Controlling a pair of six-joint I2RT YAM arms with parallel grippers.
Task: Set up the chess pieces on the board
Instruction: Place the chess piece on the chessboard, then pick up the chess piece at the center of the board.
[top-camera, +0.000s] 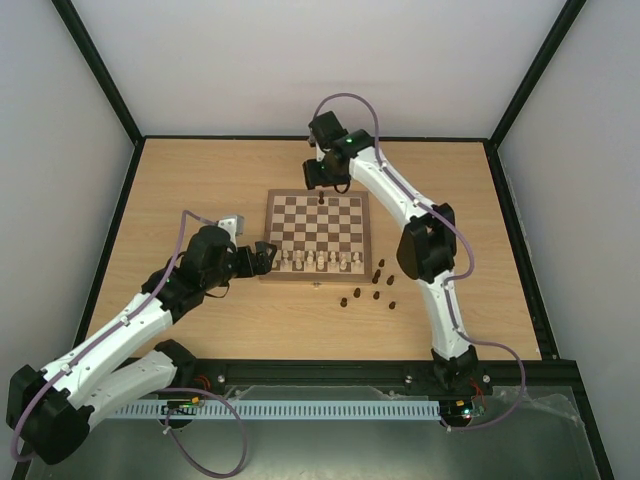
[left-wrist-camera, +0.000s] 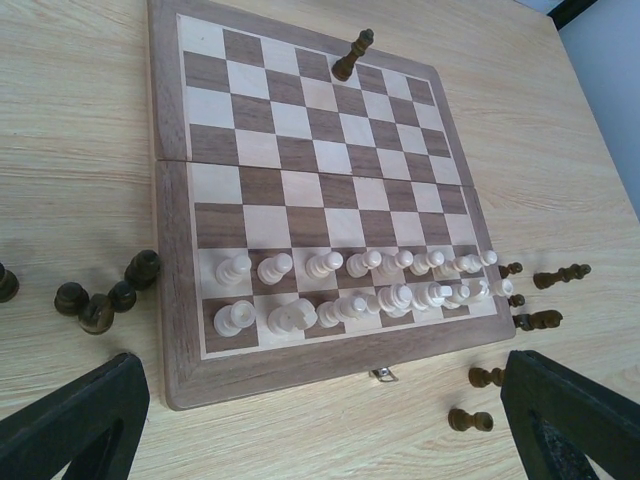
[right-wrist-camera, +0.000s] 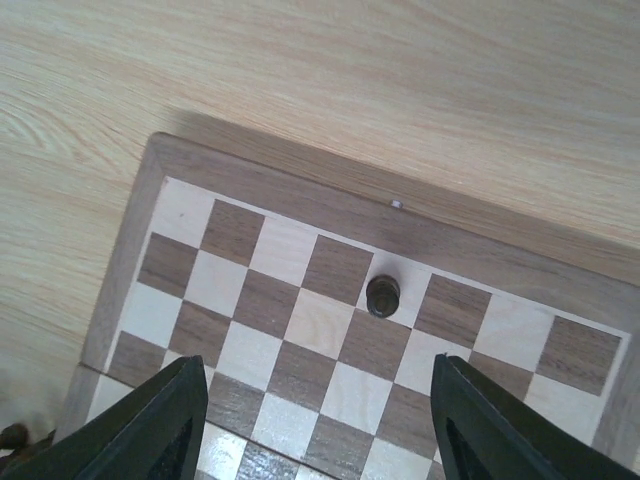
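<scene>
The board (top-camera: 295, 218) lies mid-table. Pale chess pieces (top-camera: 320, 260) fill its two near rows, also in the left wrist view (left-wrist-camera: 350, 290). One dark piece (top-camera: 320, 199) stands alone in the far row, on a cream square in the right wrist view (right-wrist-camera: 383, 295). Several dark pieces (top-camera: 375, 285) stand on the table off the board's near right corner. My right gripper (top-camera: 322, 183) is open and empty just above that lone dark piece. My left gripper (top-camera: 264, 256) is open and empty at the board's near left corner.
In the left wrist view, a few more dark pieces (left-wrist-camera: 100, 295) sit on the table left of the board (left-wrist-camera: 300, 170), and others stand upright at the right (left-wrist-camera: 545, 295). A small metal latch (left-wrist-camera: 382, 374) sticks out of the near border.
</scene>
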